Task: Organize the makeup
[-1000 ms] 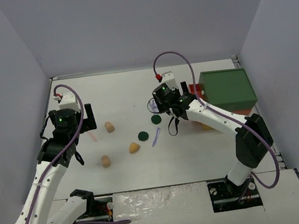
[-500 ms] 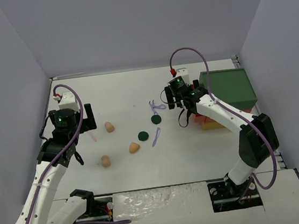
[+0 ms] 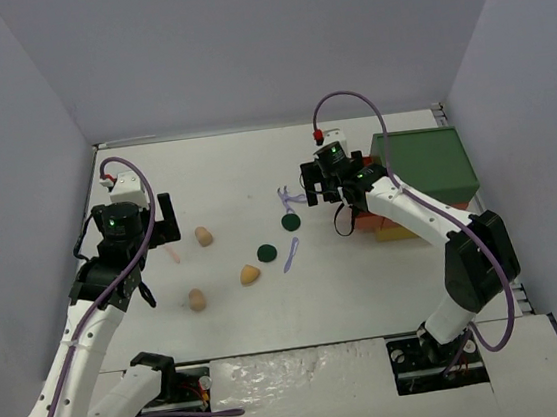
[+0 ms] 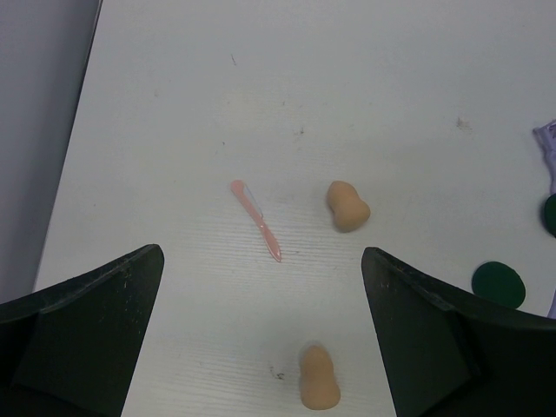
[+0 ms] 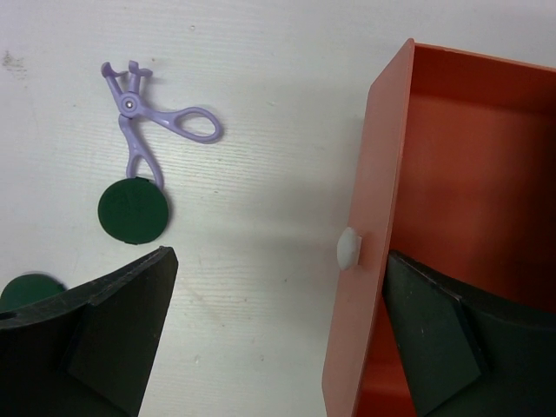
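Pale grey walls close in a white table (image 3: 369, 299) on three sides. From above, the makeup lies scattered across the middle. Three tan sponges (image 3: 203, 236) sit toward the left half, and a pink stick (image 3: 171, 252) lies nearer the left edge. Two dark green discs (image 3: 267, 253) sit at the centre, with a thin lilac tool (image 3: 291, 254) just beside the nearer one. A green-topped box (image 3: 422, 164) stands against the right edge, toward the far right corner.

The left wrist view shows what the overhead view blurs. The pink stick has a flat, narrowing blade, and two of the sponges are pinched at the waist. The left gripper (image 4: 262, 261) hangs over them with its jaws spread wide and nothing between them.

The right wrist view shows the orange-red drawer (image 5: 469, 200), which is pulled out of the box and has a small white knob (image 5: 348, 246) on its front. It also shows that the lilac scissor-like tool (image 5: 139, 130) lies with one handle touching the far disc. The right gripper (image 5: 280, 256) hangs over the drawer front, also spread wide and holding nothing.
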`<state>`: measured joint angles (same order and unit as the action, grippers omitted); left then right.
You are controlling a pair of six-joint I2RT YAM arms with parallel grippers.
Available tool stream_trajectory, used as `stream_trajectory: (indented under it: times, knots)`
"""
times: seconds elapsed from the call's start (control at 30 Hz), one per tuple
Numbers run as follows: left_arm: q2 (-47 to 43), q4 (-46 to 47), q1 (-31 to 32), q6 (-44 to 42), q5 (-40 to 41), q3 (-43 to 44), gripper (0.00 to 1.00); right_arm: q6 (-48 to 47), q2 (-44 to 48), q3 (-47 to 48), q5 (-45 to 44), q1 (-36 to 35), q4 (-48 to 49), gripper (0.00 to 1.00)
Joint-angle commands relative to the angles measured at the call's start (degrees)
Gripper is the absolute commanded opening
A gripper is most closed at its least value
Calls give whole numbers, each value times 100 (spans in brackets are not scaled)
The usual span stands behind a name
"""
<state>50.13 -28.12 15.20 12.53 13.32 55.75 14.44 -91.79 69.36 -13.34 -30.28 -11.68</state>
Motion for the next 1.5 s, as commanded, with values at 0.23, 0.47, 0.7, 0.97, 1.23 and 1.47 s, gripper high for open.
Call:
stream_trajectory:
  times: [0.23,0.47,0.7,0.97,1.23,1.47]
  knots:
    - [-4,289,-69,74,-31,138,97,-177,467,107,197,-133,402,97]
    - [-69,235,-99,33,75,161,97,-683,1134,388,-12,-930,316,100]
    - [-215,158,-105,-6,260,121,97,-1058,932,306,1026,-1589,422,100]
    - [-470,158,-105,-5,463,-2,97,-1390,-351,219,1665,-2588,1346,100]
    - [-471,138,-124,-5,489,14,97,-1668,-1480,527,1901,-2836,1673,96]
    - [-422,122,-165,11,449,28,97,-1638,-1902,371,1958,-2904,1786,82]
